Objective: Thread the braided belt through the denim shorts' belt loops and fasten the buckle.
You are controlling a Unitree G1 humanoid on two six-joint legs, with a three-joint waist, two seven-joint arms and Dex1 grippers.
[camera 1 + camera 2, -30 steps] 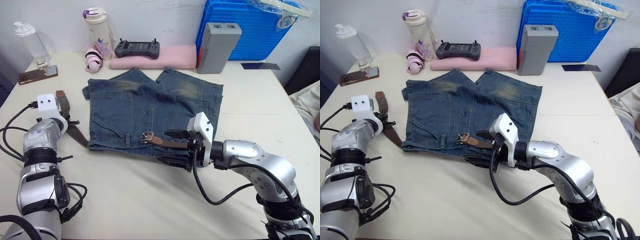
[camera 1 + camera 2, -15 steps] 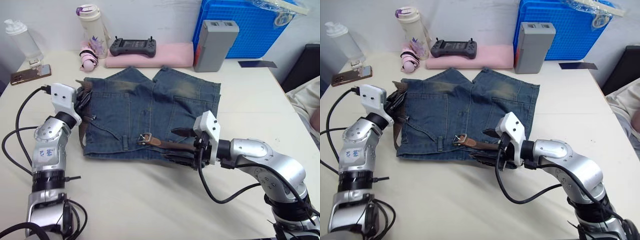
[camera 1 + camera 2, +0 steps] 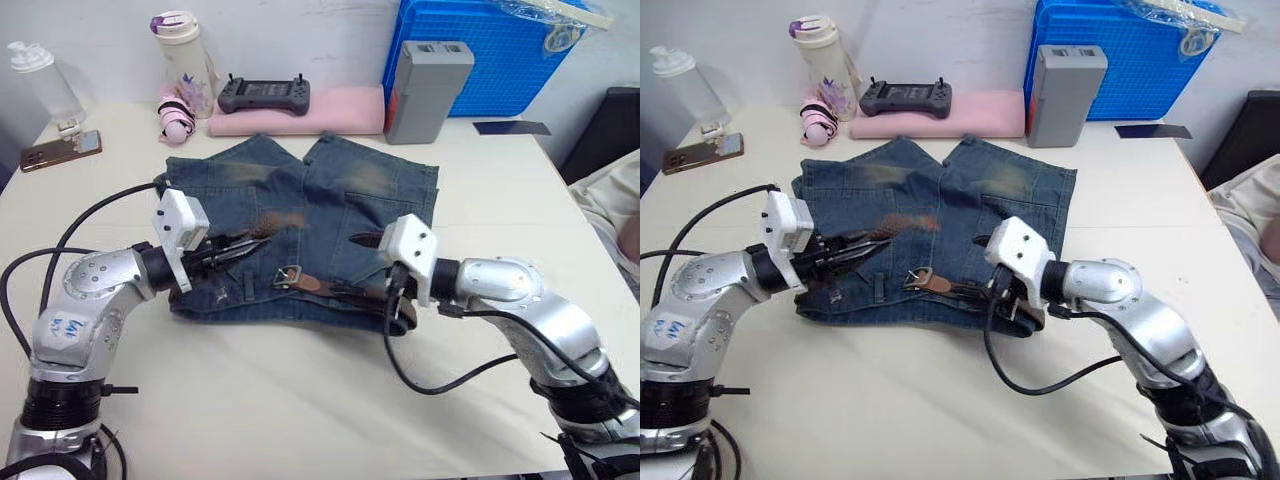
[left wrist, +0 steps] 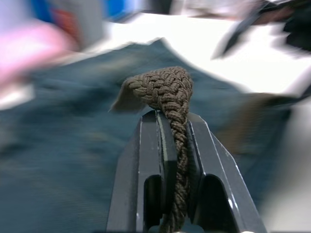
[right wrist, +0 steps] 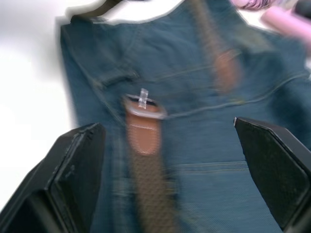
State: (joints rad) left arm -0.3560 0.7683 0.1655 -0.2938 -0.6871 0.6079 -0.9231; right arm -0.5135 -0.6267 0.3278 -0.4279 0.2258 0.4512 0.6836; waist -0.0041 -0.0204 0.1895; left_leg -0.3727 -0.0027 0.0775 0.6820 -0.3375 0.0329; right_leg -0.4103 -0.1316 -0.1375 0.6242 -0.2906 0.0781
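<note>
The denim shorts [image 3: 310,195] lie flat mid-table, waistband toward me. The braided belt [image 4: 176,111] is pinched in my left gripper [image 3: 258,240], which hovers over the shorts' left half; the belt's tan tip [image 3: 284,221] sticks out past the fingers. The buckle [image 3: 293,276] with its tan leather end rests on the waistband, close to a belt loop [image 3: 249,286]. My right gripper [image 3: 356,266] sits just right of the buckle [image 5: 142,103], its fingers spread wide over the strap and holding nothing.
Along the back stand a blue crate [image 3: 495,50], a grey box [image 3: 428,90], a pink roll [image 3: 300,112] with a controller [image 3: 263,95], a tumbler [image 3: 185,55] and a clear bottle [image 3: 45,80]. A phone [image 3: 60,150] lies far left. Cables trail from both arms.
My left gripper has swung from the shorts' left edge rightward over the shorts, carrying the belt's tip end. The right gripper stays by the buckle.
</note>
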